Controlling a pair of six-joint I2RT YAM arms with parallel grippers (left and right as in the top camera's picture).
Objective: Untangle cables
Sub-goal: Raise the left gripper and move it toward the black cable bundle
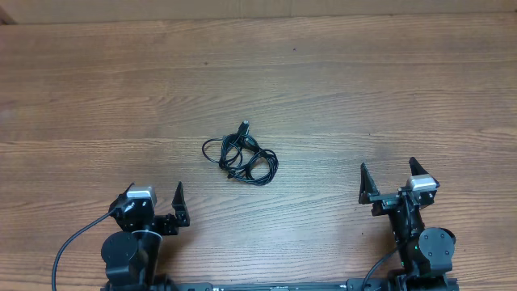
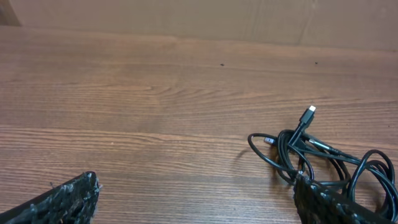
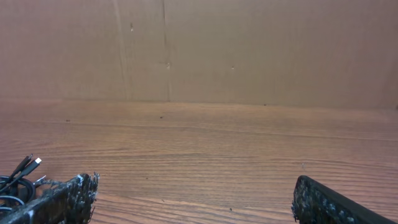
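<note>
Starting at the left, the left hand (image 1: pixel 153 194) is hovering at the near edge of the wooden counter (image 1: pixel 339 73), its two fingers standing spread wide apart and holding nothing, with bare wood showing between them. In its wrist view the dark, textured fingers (image 2: pixel 65 202) are framing the bottom corners. The right-side one is overlapping the nearest loops of the cables in the picture, though from overhead the hand is lying well apart from them. Toward the middle, the cables (image 1: pixel 241 157) are lying bunched in a small black knot on the counter, a little left of centre and ahead of the left hand, with several loose loops fanning out to the sides. One plug end is pointing toward the far edge, and a silvery tip (image 2: pixel 268 140) is peeking out at the left side of the bundle. Open wood is stretching all around the knot, widest toward the far edge, where a plain brown cardboard wall (image 3: pixel 186 50) is rising along the counter's back. Further right, the right hand (image 1: pixel 388 166) is sitting close to the near edge too, well apart from the cables, its fingers gaping just as wide and gripping nothing. Its wrist view is catching only a sliver of the bundle at the far left.
</note>
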